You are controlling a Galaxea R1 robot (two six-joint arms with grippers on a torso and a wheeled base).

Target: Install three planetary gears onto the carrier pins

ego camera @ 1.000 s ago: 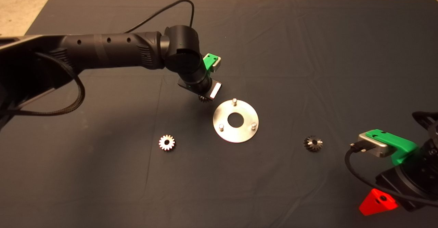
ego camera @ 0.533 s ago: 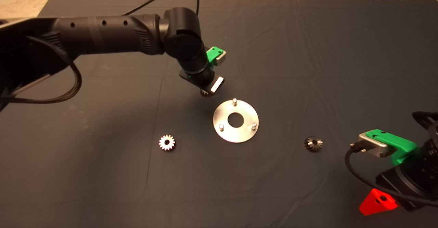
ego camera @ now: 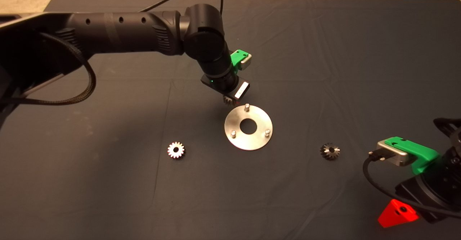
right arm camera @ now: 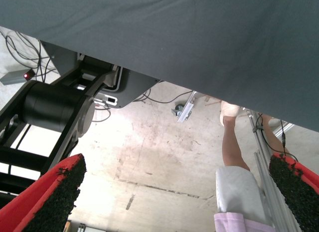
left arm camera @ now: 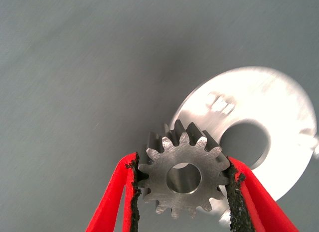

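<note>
Disc [left arm camera: 279,117] edge cropped (one pin perhaps blurred).

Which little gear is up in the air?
The gear pinched in the left gripper, beside the disc. The other two lie flat on the mat.

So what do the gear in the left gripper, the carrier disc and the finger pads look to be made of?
Gear in the left gripper: likely steel, grey, with a finely machined flat face and crisp cut teeth.
Carrier disc: looks like polished metal, bright and mirror-like with glare.
Finger pads: seemingly black rubber or foam, rough and crumbly at the edges, on red, probably plastic, fingers.
</note>
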